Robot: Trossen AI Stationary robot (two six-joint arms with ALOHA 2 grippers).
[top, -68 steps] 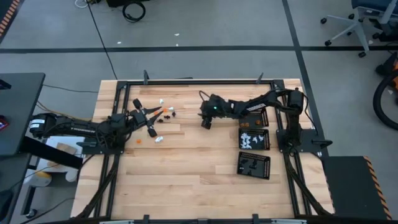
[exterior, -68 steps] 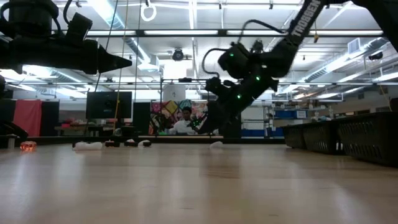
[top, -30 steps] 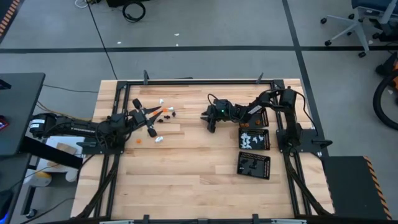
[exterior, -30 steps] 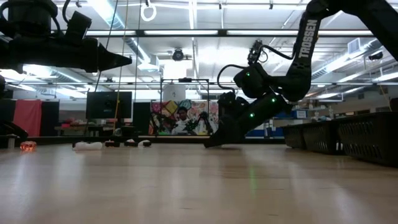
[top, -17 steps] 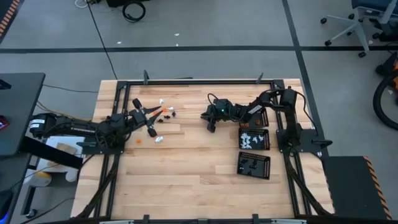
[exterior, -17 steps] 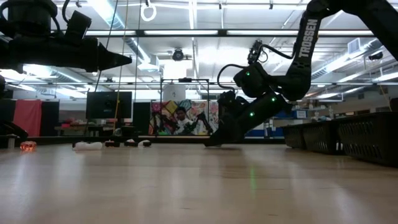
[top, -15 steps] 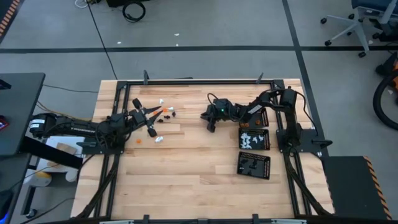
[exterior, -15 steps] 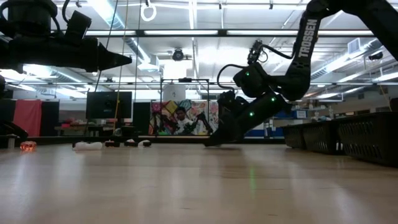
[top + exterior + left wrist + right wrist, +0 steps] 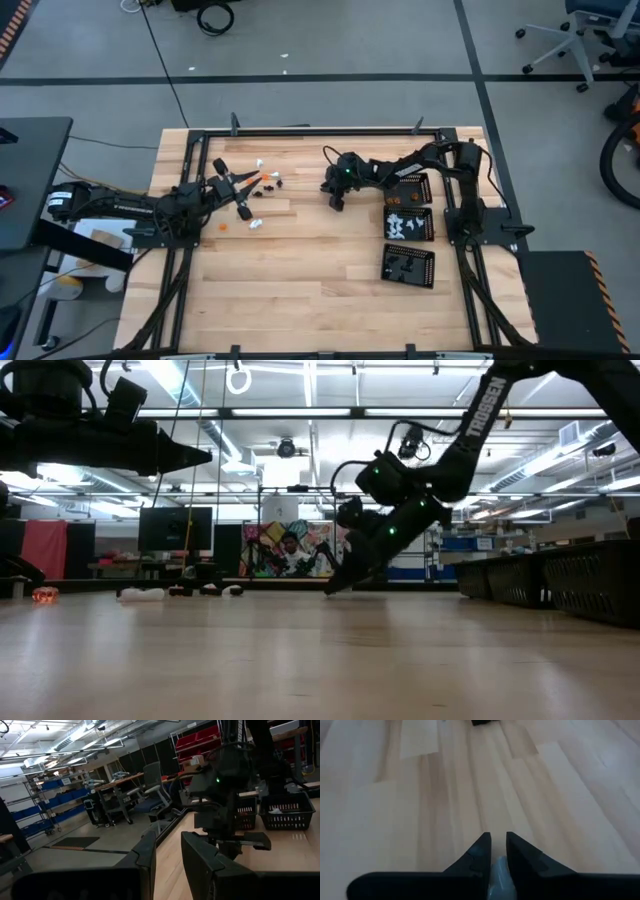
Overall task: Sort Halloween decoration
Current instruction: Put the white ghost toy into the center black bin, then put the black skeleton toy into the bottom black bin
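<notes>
Halloween decoration pieces, tiny white, orange and black figurines (image 9: pixel 262 183), lie scattered on the pale wooden plank table (image 9: pixel 300 260) toward its left side, just beside the left gripper (image 9: pixel 247 190). In the high view the right gripper (image 9: pixel 336 199) stands near the table's middle, well apart from that scatter. Three black square perforated trays (image 9: pixel 408 222) sit in a row beside the right arm's base, holding sorted pieces. The coming move, in my judgement, turns on this: the trays lie behind the right gripper, toward its own arm, so the carry runs away from the scatter.

Low view: the right gripper (image 9: pixel 338 585) hangs just above the table, tip down. The loose pieces (image 9: pixel 140 594) show far off on the other side.

Left wrist view: the left arm's dark fingers (image 9: pixel 150 855) stand a little apart with nothing between them; this arm waits, though it is the nearer to the scatter.

Right wrist view: the right jaws are pinched on a small pale piece (image 9: pixel 498 870), wedged between the dark fingers (image 9: pixel 479 851). Its shape and long axis cannot be made out.
</notes>
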